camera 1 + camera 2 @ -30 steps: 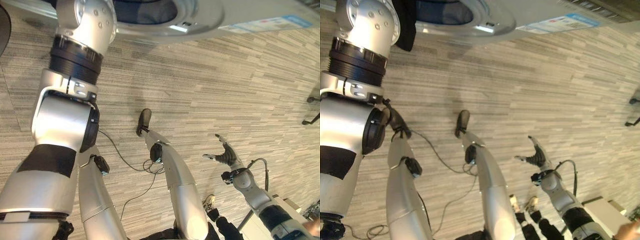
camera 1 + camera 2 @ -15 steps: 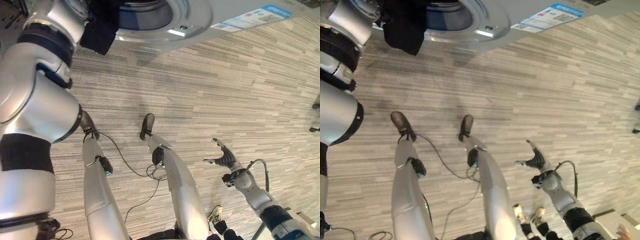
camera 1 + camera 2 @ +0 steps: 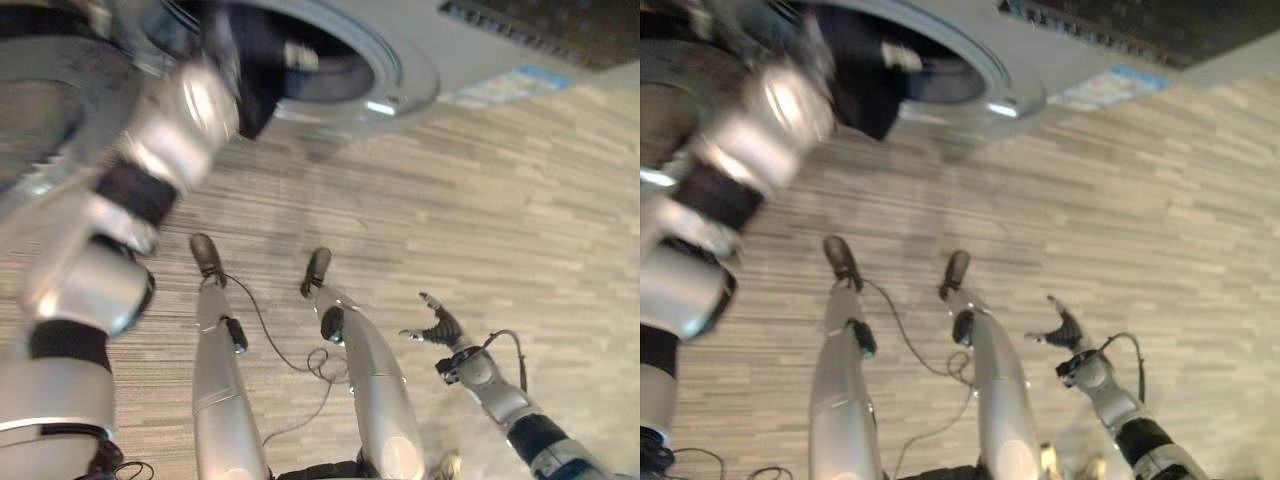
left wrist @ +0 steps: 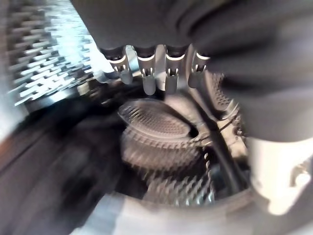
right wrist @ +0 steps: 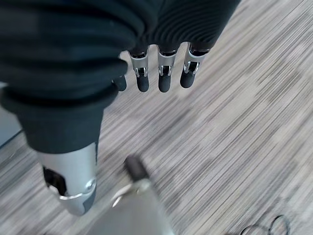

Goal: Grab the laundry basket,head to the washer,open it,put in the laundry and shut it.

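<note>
1. Washer (image 3: 400, 60): pale grey front, round port ringed by a glossy silver rim, dark inside. It stands at the far edge of the floor (image 3: 480, 200), which is carpet of fine grey-beige streaks.
2. Dark laundry (image 3: 255, 80), soft and limp, hangs over the port's near rim, partly inside. The left arm reaches up to that spot; motion blur hides the left hand in the head views.
3. Left wrist view: left hand (image 4: 146, 73) is inside the drum (image 4: 49, 54), perforated bright metal with a ribbed oval paddle. Fingers straight, apart, holding nothing.
4. Right hand (image 3: 437, 325) low over the floor at the robot's right side, fingers spread, empty; its wrist view (image 5: 161, 73) shows straight fingers above striped carpet.
</note>
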Available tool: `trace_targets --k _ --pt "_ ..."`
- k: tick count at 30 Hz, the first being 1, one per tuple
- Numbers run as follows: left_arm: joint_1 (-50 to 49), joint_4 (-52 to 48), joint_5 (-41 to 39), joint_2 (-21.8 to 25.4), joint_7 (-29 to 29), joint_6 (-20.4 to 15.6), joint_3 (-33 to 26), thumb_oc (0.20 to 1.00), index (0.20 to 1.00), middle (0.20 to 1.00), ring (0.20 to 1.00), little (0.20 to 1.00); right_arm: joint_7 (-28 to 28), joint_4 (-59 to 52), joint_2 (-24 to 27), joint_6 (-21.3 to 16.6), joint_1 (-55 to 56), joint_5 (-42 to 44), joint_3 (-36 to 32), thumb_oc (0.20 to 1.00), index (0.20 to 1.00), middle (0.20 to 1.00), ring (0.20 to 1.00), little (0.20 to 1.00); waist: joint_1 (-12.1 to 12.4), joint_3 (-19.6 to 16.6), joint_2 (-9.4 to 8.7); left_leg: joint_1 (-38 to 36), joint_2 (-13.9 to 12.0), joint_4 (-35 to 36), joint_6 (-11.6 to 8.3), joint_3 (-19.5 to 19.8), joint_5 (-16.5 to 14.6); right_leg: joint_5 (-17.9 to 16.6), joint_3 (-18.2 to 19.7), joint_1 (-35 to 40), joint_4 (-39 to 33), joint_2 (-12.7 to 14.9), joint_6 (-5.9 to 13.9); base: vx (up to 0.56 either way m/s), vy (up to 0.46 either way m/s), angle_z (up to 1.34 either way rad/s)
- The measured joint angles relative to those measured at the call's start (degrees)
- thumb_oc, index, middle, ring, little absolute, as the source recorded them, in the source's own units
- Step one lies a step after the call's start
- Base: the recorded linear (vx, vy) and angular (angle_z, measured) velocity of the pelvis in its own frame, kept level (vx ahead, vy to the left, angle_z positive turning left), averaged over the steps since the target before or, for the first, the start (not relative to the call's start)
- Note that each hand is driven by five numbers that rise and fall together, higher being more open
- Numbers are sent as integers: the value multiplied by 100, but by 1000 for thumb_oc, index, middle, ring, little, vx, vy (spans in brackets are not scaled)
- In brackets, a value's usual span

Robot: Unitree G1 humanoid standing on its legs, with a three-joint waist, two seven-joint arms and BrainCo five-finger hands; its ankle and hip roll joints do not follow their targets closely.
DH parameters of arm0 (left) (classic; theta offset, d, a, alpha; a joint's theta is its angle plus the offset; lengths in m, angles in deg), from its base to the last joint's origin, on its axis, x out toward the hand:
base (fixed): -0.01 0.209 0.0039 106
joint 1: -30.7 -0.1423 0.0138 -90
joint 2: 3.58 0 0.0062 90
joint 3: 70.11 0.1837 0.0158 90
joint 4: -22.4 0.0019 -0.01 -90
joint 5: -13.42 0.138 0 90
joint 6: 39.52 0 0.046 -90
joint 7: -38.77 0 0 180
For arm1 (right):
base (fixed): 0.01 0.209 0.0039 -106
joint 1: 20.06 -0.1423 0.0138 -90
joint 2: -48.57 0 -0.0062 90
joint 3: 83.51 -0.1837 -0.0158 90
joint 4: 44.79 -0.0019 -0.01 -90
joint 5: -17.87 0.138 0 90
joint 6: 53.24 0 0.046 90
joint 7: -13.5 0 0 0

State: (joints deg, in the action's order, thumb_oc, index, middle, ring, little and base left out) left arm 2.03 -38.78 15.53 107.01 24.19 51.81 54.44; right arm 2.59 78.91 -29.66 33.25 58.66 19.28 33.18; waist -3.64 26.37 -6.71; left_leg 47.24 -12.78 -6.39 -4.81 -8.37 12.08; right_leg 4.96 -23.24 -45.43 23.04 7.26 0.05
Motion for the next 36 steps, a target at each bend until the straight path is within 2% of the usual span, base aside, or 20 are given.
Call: trace_targets --k 3,4,6,9,10,12,16,19,20,22,24,25,26,27,28,29,32,34,35,36 --pt "-1267 -482 -175 212 62 16 -265 1000 1000 1000 1000 1000 3 75 -102 4 11 -9 -18 1000 1000 1000 1000 1000 122 -66 79 -117 39 61 5 -6 16 2 3 84 7 26 -9 14 65 7" --pt "-2692 -1241 -236 317 262 -47 -930 1000 1000 1000 1000 1000 -9 142 -291 120 17 -22 -177 1000 1000 1000 1000 1000 142 -70 74 -256 70 63 28 -14 -6 12 -16 253 -26 57 8 25 87 6" --pt "-4026 -1734 -481 321 458 -202 -1226 1000 1000 1000 1000 1000 1 270 -344 212 78 -54 -171 1000 1000 1000 1000 1000 305 -70 74 -540 107 83 50 -25 -42 17 -21 575 -124 77 32 35 166 8" --pt "-4984 -1821 -795 254 744 -272 -1291 1000 1000 1000 1000 1000 8 538 -368 221 112 -70 -199 1000 1000 1000 1000 1000 437 -97 76 -949 137 84 79 -28 -142 49 -28 1034 -252 107 112 67 192 8" --pt "-5391 -1824 -888 292 967 -368 -1285 1000 1000 1000 1000 1000 35 729 -370 208 103 -175 -265 1000 1000 1000 1000 1000 569 -192 106 -1195 251 47 99 -56 -299 145 16 1295 -288 196 214 141 242 6" --pt "-5718 -1836 -899 380 1145 -445 -1263 1000 1000 1000 1000 1000 107 996 -357 202 140 -233 -373 1000 1000 1000 1000 1000 623 -390 162 -1490 341 47 173 -153 -397 140 87 1589 -360 301 292 185 273 1" --pt "-5991 -1796 -1088 309 1391 -572 -1193 1000 1000 1000 1000 1000 160 1881 -489 189 244 -275 -415 1000 1000 1000 1000 1000 615 -636 345 -2200 609 -10 356 -229 -656 -12 84 2467 -626 493 535 222 324 7" --pt "-6165 -1558 -1063 33 1547 -667 -1089 1000 1000 1000 1000 1000 247 2625 -683 209 461 -282 -460 1000 1000 1000 1000 1000 588 -955 460 -2670 809 -268 462 -335 -1087 16 232 2975 -545 744 760 143 330 -1" --pt "-6176 -1368 -1053 -134 1590 -662 -1100 1000 1000 1000 1000 1000 252 2905 -747 218 419 -284 -543 1000 1000 1000 1000 1000 484 -916 625 -2785 889 -416 595 -322 -1216 -105 350 2942 37 887 929 102 233 21" --pt "-6277 -1210 -1045 -259 1601 -653 -1101 1000 1000 1000 1000 1000 242 2917 -785 245 499 -247 -808 1000 1000 1000 1000 1000 330 -902 783 -3086 849 -405 690 -246 -1249 -433 587 2868 594 946 897 115 117 12" --pt "-6456 -1172 -923 -259 1610 -628 -1180 1000 1000 1000 1000 1000 256 2974 -836 261 458 -258 -767 1000 1000 1000 1000 1000 366 -939 855 -3354 833 -227 693 -220 -1297 -773 628 2832 848 969 860 195 8 -10" --pt "-6471 -1183 -820 -232 1614 -619 -1186 1000 1000 1000 1000 1000 264 2923 -839 257 458 -276 -756 1000 1000 1000 1000 1000 376 -983 855 -3423 844 -155 716 -167 -1290 -658 682 2807 868 985 907 298 -52 12" --pt "-6448 -1170 -811 -199 1651 -621 -1175 1000 1000 1000 1000 1000 318 2947 -847 267 467 -284 -760 1000 1000 1000 1000 1000 401 -1010 837 -3457 846 -93 729 -142 -1283 -497 668 2847 527 982 932 312 -163 17" --pt "-6459 -1129 -803 -216 1714 -619 -1173 1000 1000 1000 1000 1000 363 2974 -841 262 449 -285 -763 1000 1000 1000 1000 1000 402 -1014 865 -3484 853 -78 737 -111 -1277 -467 692 3025 -299 968 987 214 -192 3" --pt "-6430 -1043 -796 -325 1744 -622 -1139 1000 1000 1000 1000 1000 381 3029 -871 221 446 -280 -764 1000 1000 1000 1000 1000 382 -1030 876 -3530 876 -31 677 -90 -1232 -554 903 3241 -1579 976 1118 213 -285 25" --pt "-6191 -815 -787 -465 1758 -624 -1074 1000 1000 1000 1000 1000 391 3216 -916 221 414 -273 -789 1000 1000 1000 1000 1000 296 -1028 880 -3505 965 -22 654 38 -1224 -727 1363 3309 -2751 1067 1307 136 -245 47" --pt "-5970 -710 -788 -667 1739 -666 -1043 1000 1000 1000 1000 1000 366 3441 -1089 250 323 -212 -922 1000 1000 1000 1000 1000 121 -1022 766 -3432 1095 -53 630 464 -1208 -1137 1461 3173 -2808 1240 1300 2 -149 86" --pt "-5787 -878 -804 -643 1703 -705 -890 1000 1000 1000 1000 1000 344 3483 -1229 282 376 -140 -925 1000 1000 1000 1000 1000 150 -1010 541 -3153 1137 -148 567 761 -1224 -911 1357 3110 -2098 1253 1204 -117 -217 141" --pt "-5506 -938 -827 -725 1651 -740 -717 1000 1000 1000 1000 1000 333 3525 -1213 344 241 -101 -923 1000 1000 1000 1000 1000 190 -878 503 -2859 1109 -265 375 951 -1104 -1177 1243 2980 -1978 1175 1089 -78 -159 135" --pt "-5392 -976 -836 -802 1600 -745 -618 1000 1000 1000 1000 1000 317 3562 -1149 373 91 -101 -929 1000 1000 1000 1000 1000 204 -778 653 -2672 1041 -398 375 1083 -1106 -1231 1116 2875 -1862 1092 1043 -58 -93 101"
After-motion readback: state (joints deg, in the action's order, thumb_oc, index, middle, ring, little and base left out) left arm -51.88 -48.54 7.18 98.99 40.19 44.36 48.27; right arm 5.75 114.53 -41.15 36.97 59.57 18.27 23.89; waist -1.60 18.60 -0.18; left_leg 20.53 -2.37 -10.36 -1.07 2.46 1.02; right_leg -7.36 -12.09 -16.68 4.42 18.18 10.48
